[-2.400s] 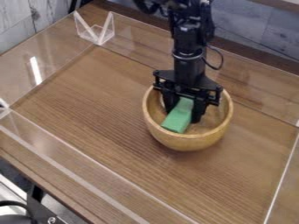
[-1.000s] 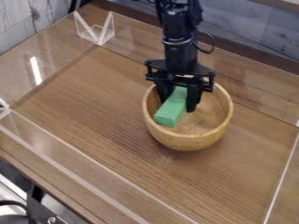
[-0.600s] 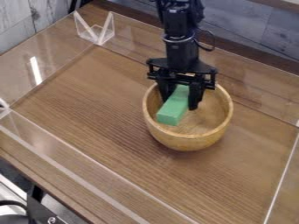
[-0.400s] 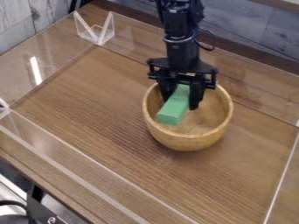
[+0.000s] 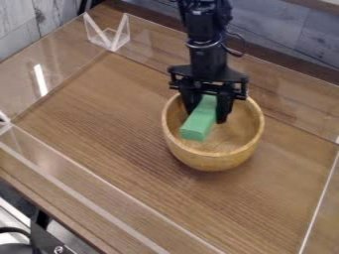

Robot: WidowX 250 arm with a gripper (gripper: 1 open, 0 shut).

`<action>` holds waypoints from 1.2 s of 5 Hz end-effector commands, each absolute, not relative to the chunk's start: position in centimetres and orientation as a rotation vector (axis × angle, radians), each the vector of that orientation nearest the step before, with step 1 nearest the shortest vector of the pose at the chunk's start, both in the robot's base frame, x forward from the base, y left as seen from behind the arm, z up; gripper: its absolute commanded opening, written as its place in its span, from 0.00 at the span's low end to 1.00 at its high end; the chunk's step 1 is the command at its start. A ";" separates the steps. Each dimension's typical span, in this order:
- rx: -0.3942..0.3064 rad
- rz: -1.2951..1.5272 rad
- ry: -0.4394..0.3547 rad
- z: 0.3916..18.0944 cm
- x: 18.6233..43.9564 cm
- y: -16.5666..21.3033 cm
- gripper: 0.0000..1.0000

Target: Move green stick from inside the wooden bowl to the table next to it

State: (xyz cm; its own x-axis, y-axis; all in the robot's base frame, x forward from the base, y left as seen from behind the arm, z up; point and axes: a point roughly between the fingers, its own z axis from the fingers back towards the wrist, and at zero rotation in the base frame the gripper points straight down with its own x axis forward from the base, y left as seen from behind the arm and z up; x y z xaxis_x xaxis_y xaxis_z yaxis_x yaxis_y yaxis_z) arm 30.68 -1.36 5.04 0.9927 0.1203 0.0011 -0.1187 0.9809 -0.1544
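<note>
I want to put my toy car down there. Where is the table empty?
The table is bare left of the wooden bowl, out to the clear wall, and in front of it. It is crowded at the bowl, where the end effector holds the green stick.

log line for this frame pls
phase: lift-out | gripper: shut on green stick | stick: tilted, over wooden bowl | table: stick not placed yet
</note>
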 end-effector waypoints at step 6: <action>-0.165 0.104 -0.088 6.2 31.5 -1.9 0.00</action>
State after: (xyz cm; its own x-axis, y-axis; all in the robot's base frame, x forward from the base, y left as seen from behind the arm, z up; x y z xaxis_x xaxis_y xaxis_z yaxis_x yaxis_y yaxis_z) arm 31.05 -1.67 4.81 0.9915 0.1261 0.0307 -0.1193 0.9789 -0.1660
